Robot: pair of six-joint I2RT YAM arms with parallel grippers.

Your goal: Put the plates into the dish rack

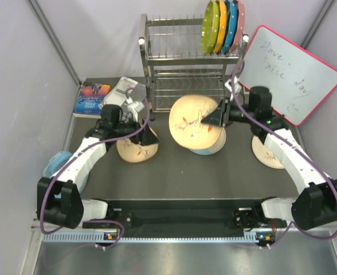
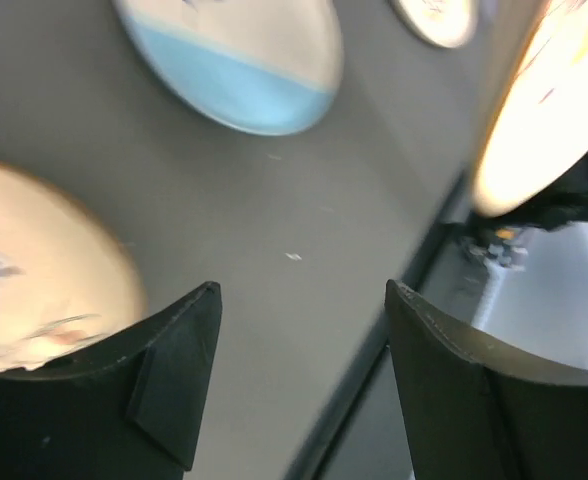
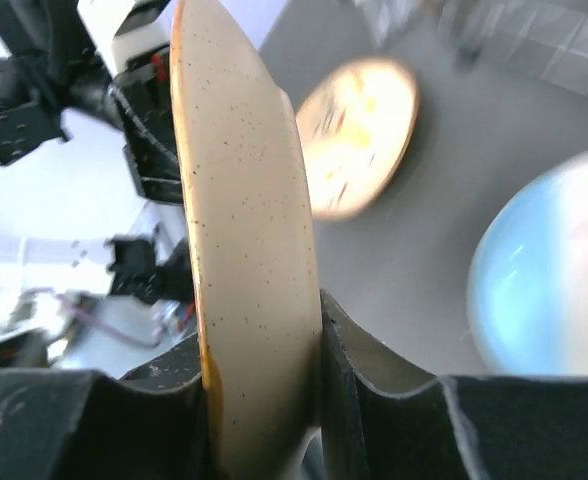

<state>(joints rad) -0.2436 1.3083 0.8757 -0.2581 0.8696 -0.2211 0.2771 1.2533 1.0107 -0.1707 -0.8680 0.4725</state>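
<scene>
My right gripper point(image 1: 217, 116) point(image 3: 264, 400) is shut on the rim of an orange-tinted leaf plate point(image 1: 192, 121) point(image 3: 239, 200) and holds it tilted above the table, in front of the dish rack point(image 1: 185, 63). The half light-blue plate point(image 1: 210, 149) point(image 3: 554, 270) lies under it. My left gripper point(image 1: 148, 136) point(image 2: 302, 300) is open and empty, well above the right edge of the second orange-tinted plate point(image 1: 135, 150) point(image 2: 34, 270). The pale plate point(image 1: 266, 153) lies at the right, partly under my right arm. The held plate also shows in the left wrist view point(image 2: 544, 110).
Plain green, yellow, blue and pink plates point(image 1: 223, 26) stand in the rack's top tier at the right. A whiteboard point(image 1: 292, 71) leans at the back right. A book point(image 1: 91, 97) and a leaflet point(image 1: 125, 89) lie at the back left. A light-blue round object point(image 1: 55, 163) sits beside the left table edge.
</scene>
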